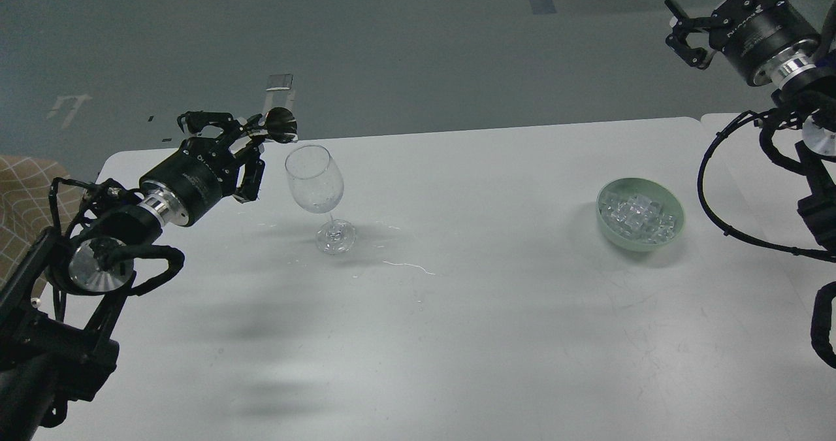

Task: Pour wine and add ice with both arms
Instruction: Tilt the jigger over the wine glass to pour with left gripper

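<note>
A clear wine glass [314, 181] stands upright on the white table [457, 323], left of centre; its bowl holds only droplets. My left gripper [251, 139] is just left of the glass rim and shut on a small shiny metal measuring cup [281, 123], held tilted with its mouth toward the glass, above and left of the rim. A pale green bowl [675, 228] at the right holds several clear ice cubes [637, 214]. My right gripper [680, 28] is open and empty, raised high above and behind the bowl. No wine bottle is in view.
Thin streaks of spilled liquid [408, 266] lie on the table right of the glass base. A second table edge [725, 124] shows at the far right under my right arm's cables. A tan checked cloth [23, 199] lies at the left edge.
</note>
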